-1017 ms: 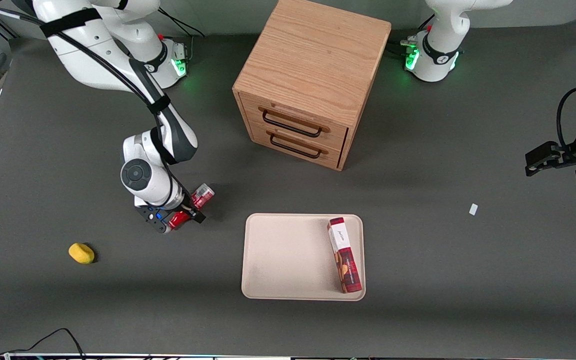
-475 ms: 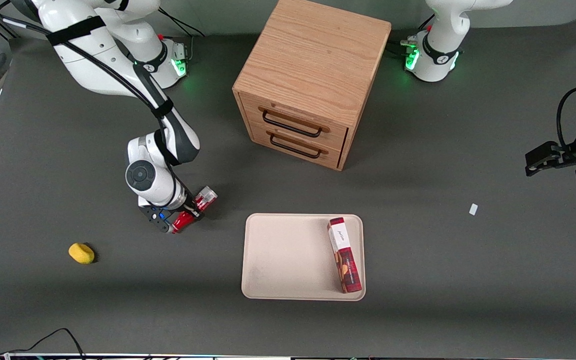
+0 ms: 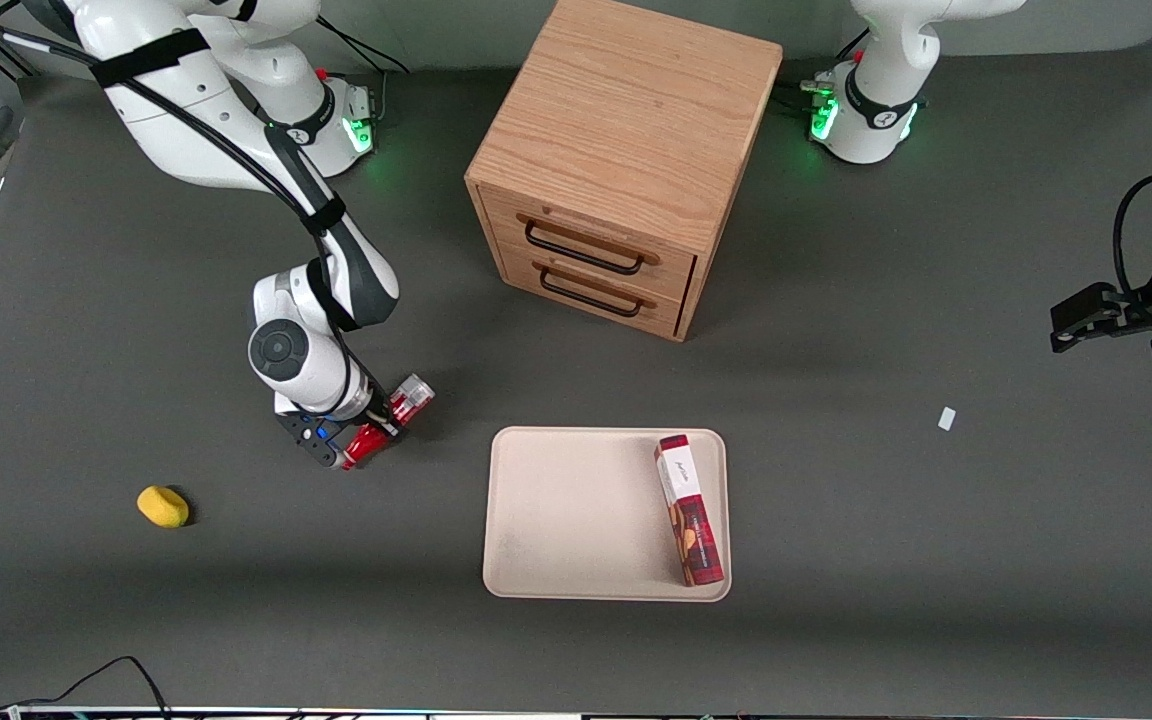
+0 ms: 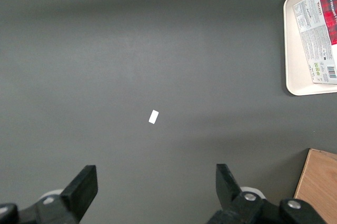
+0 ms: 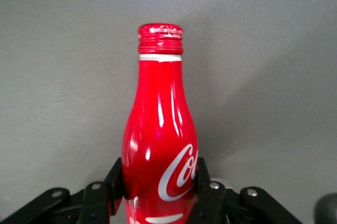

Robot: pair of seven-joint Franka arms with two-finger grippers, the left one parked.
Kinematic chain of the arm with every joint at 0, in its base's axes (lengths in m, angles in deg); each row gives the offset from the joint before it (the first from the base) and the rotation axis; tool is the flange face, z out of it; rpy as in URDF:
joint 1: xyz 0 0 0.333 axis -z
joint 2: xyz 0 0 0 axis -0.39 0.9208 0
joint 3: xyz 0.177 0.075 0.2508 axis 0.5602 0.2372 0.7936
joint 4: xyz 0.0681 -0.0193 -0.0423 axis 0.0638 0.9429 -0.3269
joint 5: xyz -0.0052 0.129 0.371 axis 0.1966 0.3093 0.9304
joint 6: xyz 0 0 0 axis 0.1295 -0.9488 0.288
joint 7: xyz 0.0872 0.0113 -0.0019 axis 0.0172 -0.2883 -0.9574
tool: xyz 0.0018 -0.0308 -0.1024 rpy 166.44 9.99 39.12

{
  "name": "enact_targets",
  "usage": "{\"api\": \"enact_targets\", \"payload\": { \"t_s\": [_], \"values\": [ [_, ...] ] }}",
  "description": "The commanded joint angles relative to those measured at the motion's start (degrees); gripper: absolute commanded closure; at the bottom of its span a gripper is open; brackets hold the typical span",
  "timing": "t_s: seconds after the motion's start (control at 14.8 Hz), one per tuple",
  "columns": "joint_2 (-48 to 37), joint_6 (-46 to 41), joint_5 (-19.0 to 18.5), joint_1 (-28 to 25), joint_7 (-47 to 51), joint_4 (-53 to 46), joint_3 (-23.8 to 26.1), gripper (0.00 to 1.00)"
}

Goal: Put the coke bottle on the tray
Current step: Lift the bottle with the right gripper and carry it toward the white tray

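A small yellow lump (image 3: pixel 163 506) lies on the dark table (image 3: pixel 936 560) toward the working arm's end, nearer the front camera than the gripper and at about eight o'clock from it.

Next comes the gripper (image 3: pixel 364 432), low over the table and pinching the bottle (image 3: pixel 391 415). In the front view the bottle lies slantwise. Its silvery base points to about one o'clock and its red end to about seven. I cannot tell whether it touches the table. In the wrist view the two black fingers (image 5: pixel 115 179) press against the sides of the bottle (image 5: pixel 160 145) low on its body. The white script sits just above the gripper (image 5: pixel 159 182), and the red cap points away from it over bare grey table.

The bottle is not on the tray (image 3: pixel 566 510). The tray lies flat, apart from the bottle, at about four o'clock from it and nearer the front camera.

The wooden cabinet (image 3: pixel 626 150) stands at the tray's twelve o'clock, farther from the front camera. Its two drawers are shut and their dark handles face the tray.

A red-and-white box (image 3: pixel 689 510) lies flat in the tray along the edge toward the parked arm. The left wrist view shows the same box (image 4: pixel 318 34) inside the tray (image 4: pixel 295 50).

A white scrap (image 3: pixel 947 418) lies on the table toward the parked arm's end, at about two o'clock from the tray. It shows as well in the left wrist view (image 4: pixel 153 116).
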Motion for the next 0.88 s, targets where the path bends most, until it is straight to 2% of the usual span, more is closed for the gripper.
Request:
{"api": "enact_targets", "payload": {
  "t_s": [0.0,0.2,0.54,0.81],
  "values": [
    [-4.07,-6.96,-0.56,-0.29,-0.19,-3.32,0.01,1.0],
    [-5.13,-16.08,-0.57,-0.29,-3.08,-10.69,0.01,1.0],
    [-3.47,-34.2,-0.65,-0.29,-11.41,-31.42,0.01,1.0],
    [1.27,-39.32,-0.65,-2.22,-20.64,-45.06,0.54,1.0]
  ]
}}
